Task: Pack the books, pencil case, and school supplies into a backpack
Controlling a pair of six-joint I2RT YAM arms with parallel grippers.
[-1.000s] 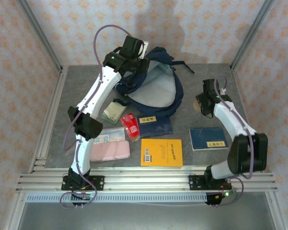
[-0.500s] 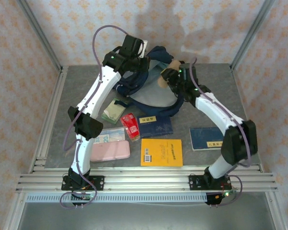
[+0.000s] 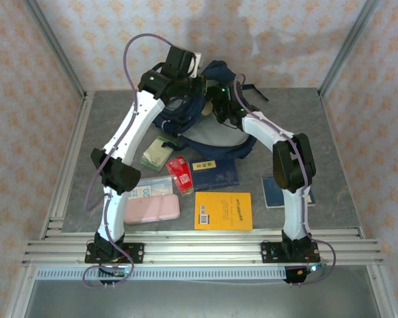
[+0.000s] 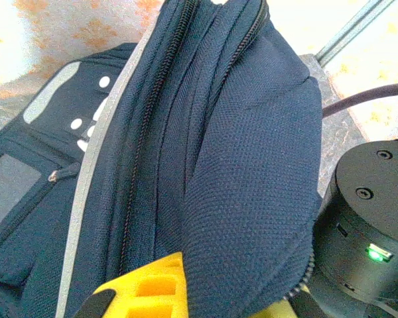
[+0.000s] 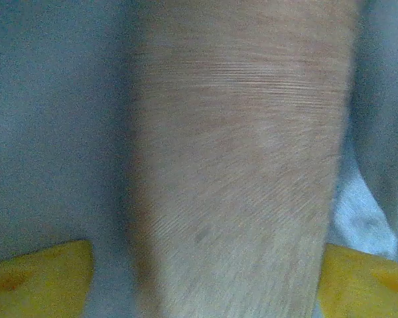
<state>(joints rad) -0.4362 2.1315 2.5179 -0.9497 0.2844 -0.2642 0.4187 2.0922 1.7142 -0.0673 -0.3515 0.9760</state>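
Near left on the table (image 3: 358,132) the pencil case (image 3: 152,209) lies flat, w/ the pale blue packet (image 3: 148,189) touching its far side. The green-edged packet (image 3: 157,154) and red packet (image 3: 180,173) lie a bit further back. The L gripper (image 4: 205,295) is pressed together on the backpack (image 4: 239,165), pinching the navy rim at the bag's far-left top. In the middle one navy book (image 3: 215,173) touches the bag's near edge, w/ the orange-yellow book (image 3: 223,211) just in front. The R gripper (image 5: 205,285) is at the bag opening, fingers spread. The tan piece (image 5: 239,165) stands btw them, w/ a gap at one side. The second navy book (image 3: 268,193) lies at right, partly hidden by the R arm.
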